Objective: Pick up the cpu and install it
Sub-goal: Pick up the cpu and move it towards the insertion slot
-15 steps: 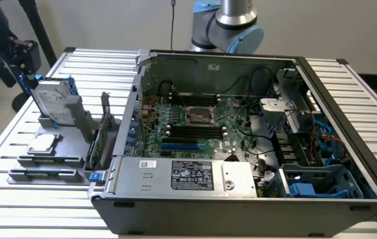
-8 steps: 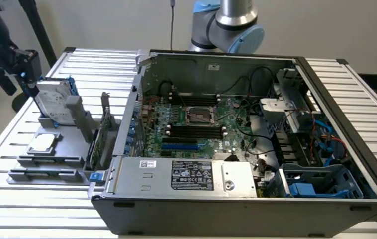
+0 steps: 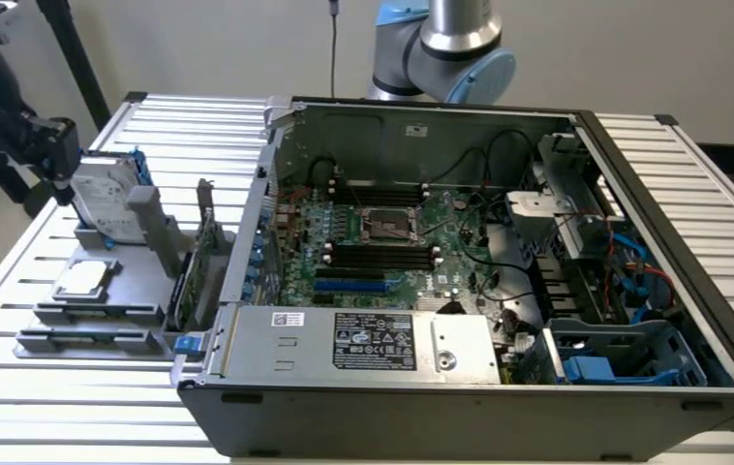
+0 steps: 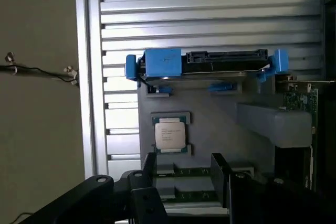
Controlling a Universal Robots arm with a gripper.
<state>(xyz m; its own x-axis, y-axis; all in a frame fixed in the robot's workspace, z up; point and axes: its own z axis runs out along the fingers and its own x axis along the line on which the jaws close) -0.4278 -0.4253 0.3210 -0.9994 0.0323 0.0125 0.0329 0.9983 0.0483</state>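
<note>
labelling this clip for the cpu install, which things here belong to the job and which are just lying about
Part of the job:
- cpu, lying on its grey holder
- gripper, open, close to the cpu
- motherboard socket inside the computer case

Just lying about:
- hard drive in its blue frame
- expansion card
- power supply

– Where does the cpu (image 4: 169, 134) lie from the hand (image 4: 184, 155)?
– Just ahead of it, flat in the holder (image 4: 210, 129), not touching.
– And past the cpu?
– The hard drive (image 4: 205, 64), on edge in the same holder, farther from the hand.
– The holder?
– On the table (image 4: 210, 14). The computer case (image 3: 471, 291) lies beside it, on the side away from the hand.
</note>
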